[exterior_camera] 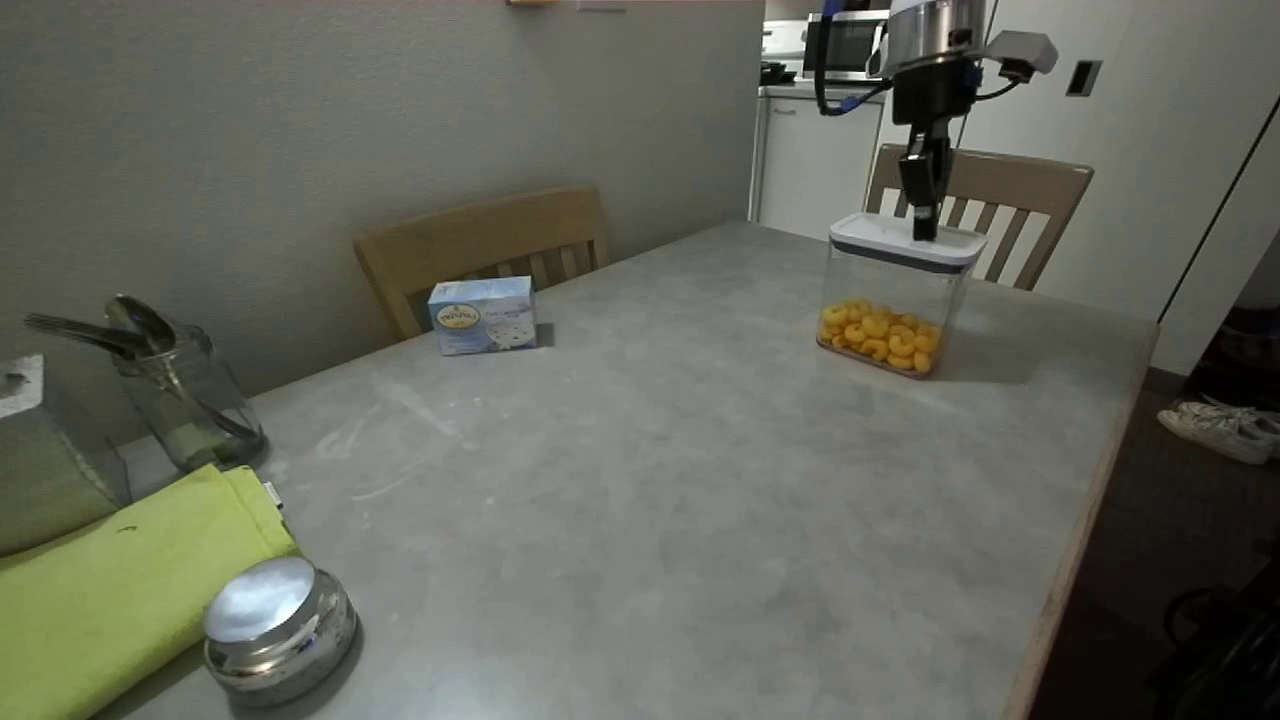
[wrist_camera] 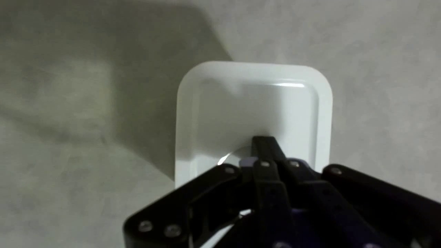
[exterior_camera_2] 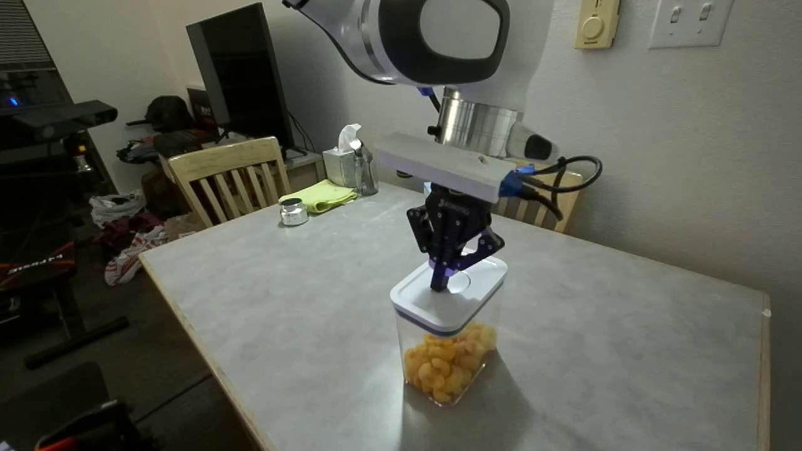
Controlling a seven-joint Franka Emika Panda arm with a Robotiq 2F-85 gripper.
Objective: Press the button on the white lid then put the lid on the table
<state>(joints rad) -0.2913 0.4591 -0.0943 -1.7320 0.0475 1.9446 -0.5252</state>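
The white lid (exterior_camera: 860, 233) sits on top of a clear container (exterior_camera: 925, 285) with orange pieces inside. The container stands upright on the light grey table (exterior_camera: 640, 500). The lid also shows in an exterior view (exterior_camera_2: 416, 299) and in the wrist view (wrist_camera: 224, 110). The button (exterior_camera_2: 462, 283) is a round part in the lid's middle, and its edge shows in the wrist view (wrist_camera: 234, 158). My gripper (exterior_camera_2: 439, 286) points straight down with its fingers together and nothing between them. Its tips (wrist_camera: 264, 140) are at the lid's top, by the button's edge, and partly hide the button; contact is hard to tell.
A blue tea box (exterior_camera: 483, 316) stands by the table's wall-side edge. A round metal jar (exterior_camera: 280, 635), a yellow cloth (exterior_camera: 140, 570), a glass jar with cutlery (exterior_camera: 200, 410) and a tissue box (exterior_camera: 50, 470) are at the table's far end from the container. Wooden chairs (exterior_camera_2: 229, 156) surround it.
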